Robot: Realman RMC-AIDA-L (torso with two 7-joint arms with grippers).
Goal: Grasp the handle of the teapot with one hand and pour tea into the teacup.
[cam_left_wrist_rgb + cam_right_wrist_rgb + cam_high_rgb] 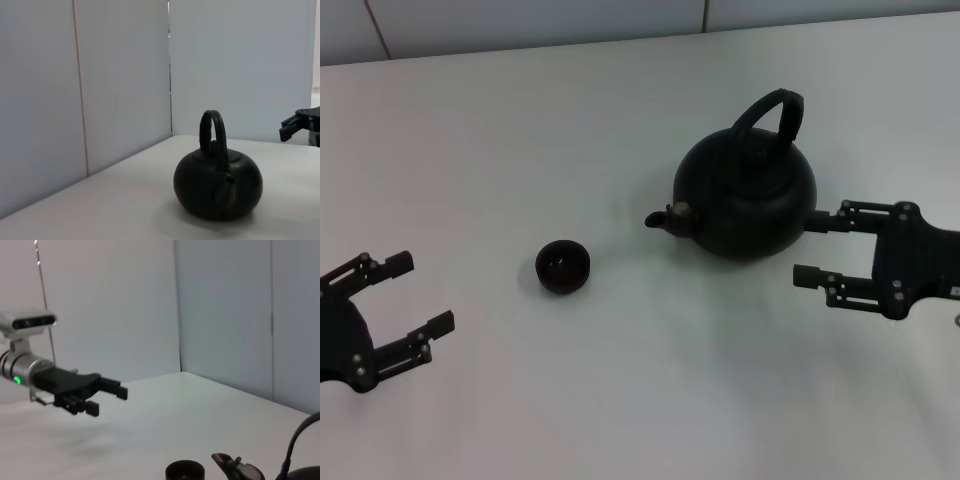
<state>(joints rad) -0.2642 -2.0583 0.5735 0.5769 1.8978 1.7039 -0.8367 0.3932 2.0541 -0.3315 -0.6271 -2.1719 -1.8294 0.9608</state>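
White table — one teapot, one teacup

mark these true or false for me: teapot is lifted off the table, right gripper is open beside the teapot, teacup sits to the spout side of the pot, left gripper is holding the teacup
1. The teapot is lifted off the table. False: it stands on the table.
2. The right gripper is open beside the teapot. True.
3. The teacup sits on the spout side of the teapot. True.
4. The left gripper holds the teacup. False: it is open and apart from the cup, nearer the robot's left.
5. The handle is gripped. False: nothing touches it.
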